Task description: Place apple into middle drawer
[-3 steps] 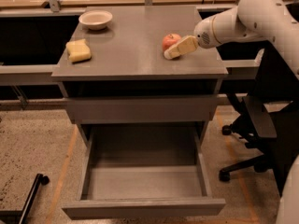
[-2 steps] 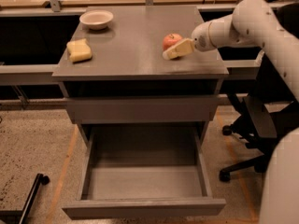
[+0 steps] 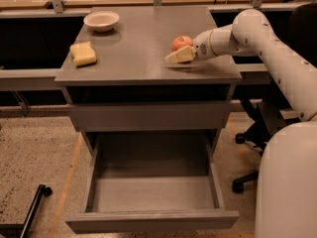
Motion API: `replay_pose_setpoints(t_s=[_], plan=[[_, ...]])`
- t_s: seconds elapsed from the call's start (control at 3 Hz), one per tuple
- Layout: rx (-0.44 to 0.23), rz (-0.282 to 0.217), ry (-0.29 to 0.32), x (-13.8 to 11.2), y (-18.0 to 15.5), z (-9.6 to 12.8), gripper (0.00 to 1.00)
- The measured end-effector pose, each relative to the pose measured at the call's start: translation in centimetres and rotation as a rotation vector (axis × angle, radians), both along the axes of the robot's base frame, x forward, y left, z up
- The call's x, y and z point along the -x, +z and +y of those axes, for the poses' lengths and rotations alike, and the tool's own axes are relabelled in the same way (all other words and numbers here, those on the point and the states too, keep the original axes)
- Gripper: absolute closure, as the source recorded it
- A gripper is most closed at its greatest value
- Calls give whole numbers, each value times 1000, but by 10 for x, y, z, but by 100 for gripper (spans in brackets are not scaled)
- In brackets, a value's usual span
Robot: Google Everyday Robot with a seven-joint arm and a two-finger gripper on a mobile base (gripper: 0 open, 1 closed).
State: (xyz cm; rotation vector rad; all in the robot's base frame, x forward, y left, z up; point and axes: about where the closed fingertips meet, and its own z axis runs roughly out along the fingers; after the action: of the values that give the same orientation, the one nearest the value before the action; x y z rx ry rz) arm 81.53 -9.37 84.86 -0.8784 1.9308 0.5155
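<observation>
A big grey cabinet (image 3: 143,48) stands in the middle. The white robot arm (image 3: 277,48) reaches over its top from the right of the view. The middle drawer (image 3: 151,221) is pulled far out, down low. Above it, the other grey drawer (image 3: 148,116) is closed. A black chair (image 3: 239,184) stands behind the arm. On the cabinet top, a yellow sponge (image 3: 83,53) lies at the left, with a white bowl (image 3: 101,20) behind it. The apple (image 3: 182,41) sits on the cabinet top near the right side, not in the drawer. The gripper (image 3: 177,56) is right against the front of the apple, low on the top. I cannot tell if it grips the apple or not
</observation>
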Motion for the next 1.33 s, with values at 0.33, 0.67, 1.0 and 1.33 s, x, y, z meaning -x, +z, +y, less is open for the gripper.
replay_pose_setpoints(t_s=[0.33, 0.67, 1.0, 1.33], plan=[[15, -11, -3, -2, 1, 6, 41], [41, -23, -11, 13, 11, 4, 65], [61, -29, -10, 50, 30, -1, 88], [43, -11, 18, 113, 50, -3, 100]])
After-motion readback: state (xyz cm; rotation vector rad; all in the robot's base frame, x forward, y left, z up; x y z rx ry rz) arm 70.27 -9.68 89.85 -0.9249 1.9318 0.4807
